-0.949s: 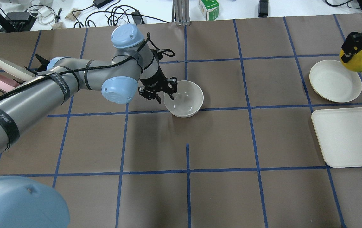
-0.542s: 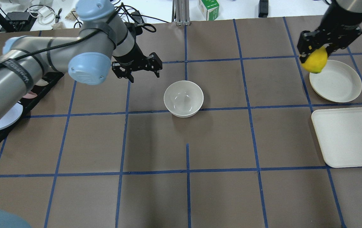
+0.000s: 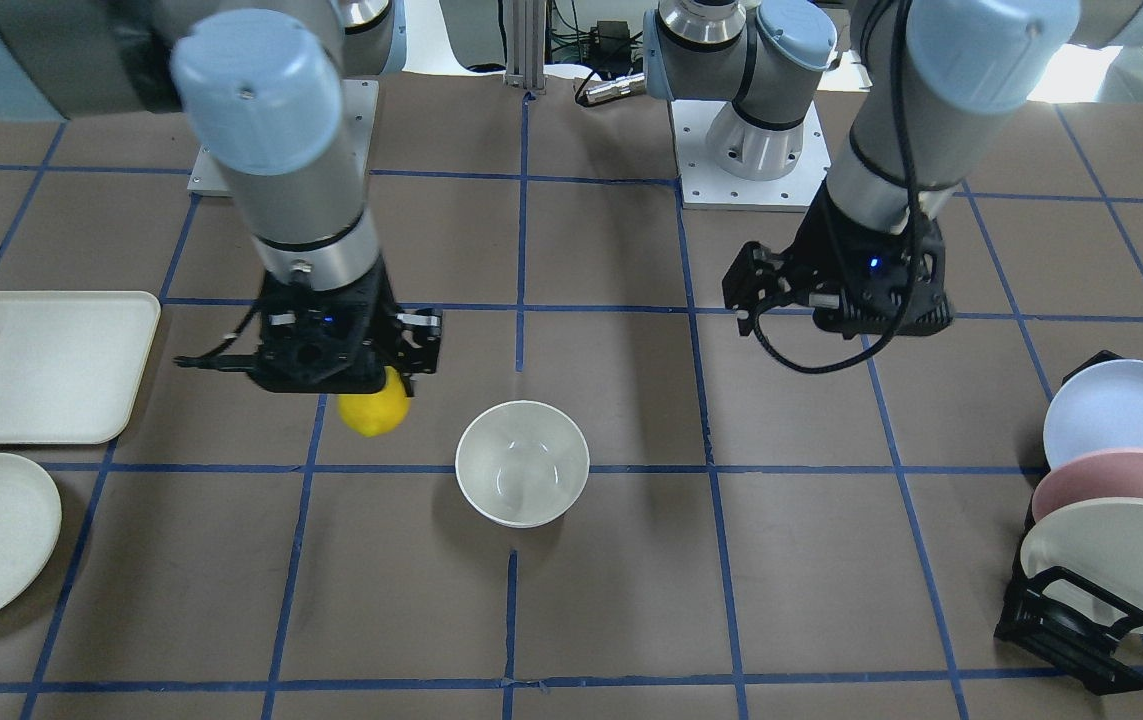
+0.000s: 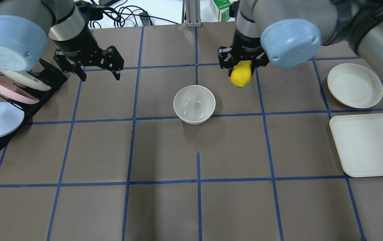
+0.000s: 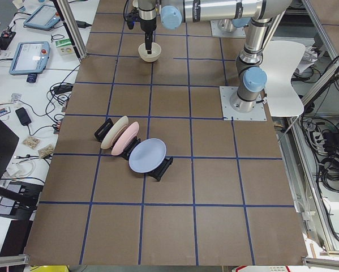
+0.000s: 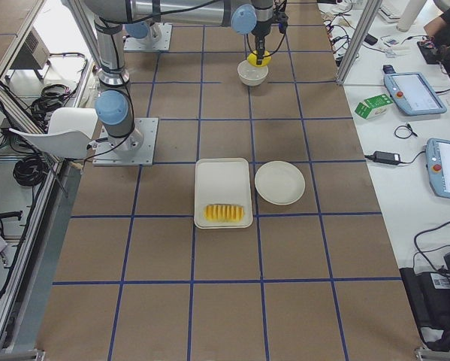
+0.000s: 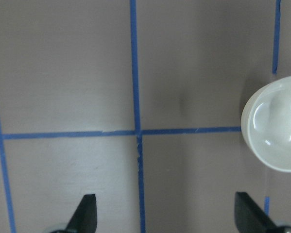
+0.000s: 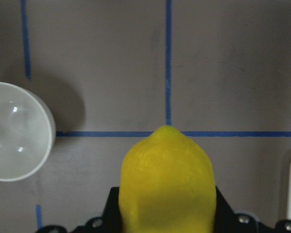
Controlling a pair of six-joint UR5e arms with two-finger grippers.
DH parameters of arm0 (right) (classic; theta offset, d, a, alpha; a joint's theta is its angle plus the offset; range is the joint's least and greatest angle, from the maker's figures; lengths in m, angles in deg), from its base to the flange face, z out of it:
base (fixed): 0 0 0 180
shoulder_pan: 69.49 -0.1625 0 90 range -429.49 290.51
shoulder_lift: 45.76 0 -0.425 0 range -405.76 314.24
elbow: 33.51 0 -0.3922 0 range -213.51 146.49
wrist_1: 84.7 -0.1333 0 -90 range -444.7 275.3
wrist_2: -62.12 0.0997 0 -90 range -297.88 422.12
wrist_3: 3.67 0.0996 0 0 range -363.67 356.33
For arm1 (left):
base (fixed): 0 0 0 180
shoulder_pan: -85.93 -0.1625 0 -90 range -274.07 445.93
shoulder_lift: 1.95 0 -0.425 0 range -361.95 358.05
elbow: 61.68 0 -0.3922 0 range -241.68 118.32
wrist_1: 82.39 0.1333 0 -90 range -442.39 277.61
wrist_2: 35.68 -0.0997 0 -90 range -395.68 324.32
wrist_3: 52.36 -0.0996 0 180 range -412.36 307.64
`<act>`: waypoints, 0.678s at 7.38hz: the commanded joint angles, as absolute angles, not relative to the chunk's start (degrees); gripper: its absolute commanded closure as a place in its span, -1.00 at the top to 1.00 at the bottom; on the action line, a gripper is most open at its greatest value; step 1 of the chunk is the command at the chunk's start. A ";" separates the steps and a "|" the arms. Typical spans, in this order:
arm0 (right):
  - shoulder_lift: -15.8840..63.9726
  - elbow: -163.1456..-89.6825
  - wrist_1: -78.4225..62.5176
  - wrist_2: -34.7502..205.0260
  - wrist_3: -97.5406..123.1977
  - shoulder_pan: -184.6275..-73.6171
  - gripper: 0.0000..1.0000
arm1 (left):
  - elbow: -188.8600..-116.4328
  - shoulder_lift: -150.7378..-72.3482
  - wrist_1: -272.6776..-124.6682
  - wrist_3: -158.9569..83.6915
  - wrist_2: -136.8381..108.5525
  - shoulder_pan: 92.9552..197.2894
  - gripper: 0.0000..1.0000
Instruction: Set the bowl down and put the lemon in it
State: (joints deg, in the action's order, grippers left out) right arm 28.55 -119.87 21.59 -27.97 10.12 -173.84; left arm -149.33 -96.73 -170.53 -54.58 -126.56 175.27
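**One step left: the lemon hangs beside the bowl, not yet over it**

The off-white bowl stands upright and empty on the table, with nothing touching it. By that, the placing half of the task looks done, and the step in hand is carrying the fruit across.

The right tool is clenched on the lemon, which is gripped at its upper part while a pointed end hangs down below the fingers. The lemon is raised off the table and sits to the bowl's right, on the robot's own reckoning. It is near the rim but outside it. The right wrist view agrees, with the bowl at its left edge and brown table straight under the fruit.

The left tool is released, with its fingers spread wide and nothing between them. It hovers well off to the bowl's left. Its wrist camera catches a good part of the bowl at the side of the frame.

The next move, as I judge it, is a short sideways carry toward the bowl until the lemon is centred over the mouth. After that the lemon should go down into the hollow before the fingers part. The bowl is wider than the fruit, so aim is forgiving. Letting go from this height is the risk, because the lemon could bounce out or knock the light bowl askew. The left arm looks far enough from the bowl not to hinder the carry.
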 commanded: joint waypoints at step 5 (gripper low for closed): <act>14.38 -121.39 31.31 -26.30 12.59 -180.32 -0.10 | -145.88 -96.24 -175.29 -55.35 -125.49 174.96 1.00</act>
